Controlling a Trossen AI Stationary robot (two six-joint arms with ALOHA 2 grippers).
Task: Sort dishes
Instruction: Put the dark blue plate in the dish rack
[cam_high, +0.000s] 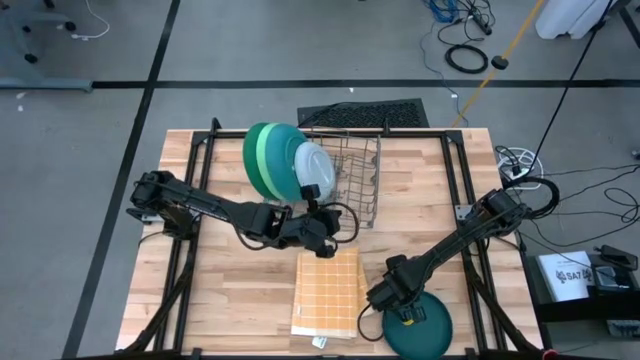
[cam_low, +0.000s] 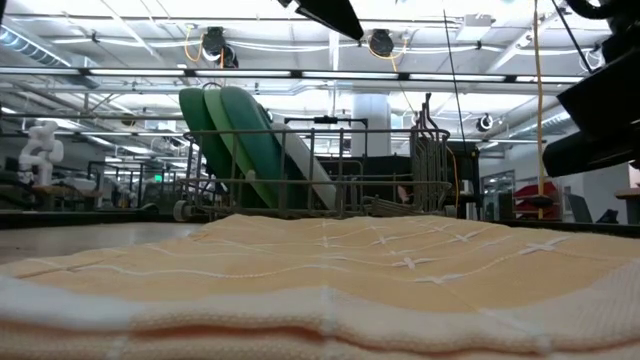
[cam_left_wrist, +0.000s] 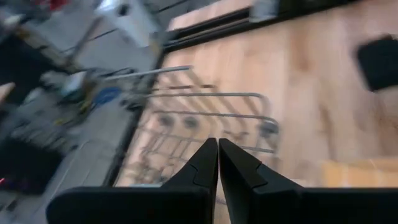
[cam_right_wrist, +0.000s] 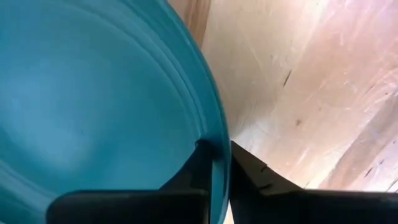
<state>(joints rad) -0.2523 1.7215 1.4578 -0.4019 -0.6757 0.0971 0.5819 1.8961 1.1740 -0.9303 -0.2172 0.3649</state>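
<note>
Pinching the dark teal plate (cam_right_wrist: 93, 106) by its rim, right end effector (cam_right_wrist: 214, 163) clamped — thin edge grip, could slip on lifting — left end effector (cam_left_wrist: 217, 163) closed, empty.

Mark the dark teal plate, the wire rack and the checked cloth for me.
dark teal plate (cam_high: 428, 325): high view, on its bare face beside the right gripper.
wire rack (cam_high: 362, 172): high view, on its wire floor.
checked cloth (cam_high: 328, 290): high view, on the cloth's middle.
</note>
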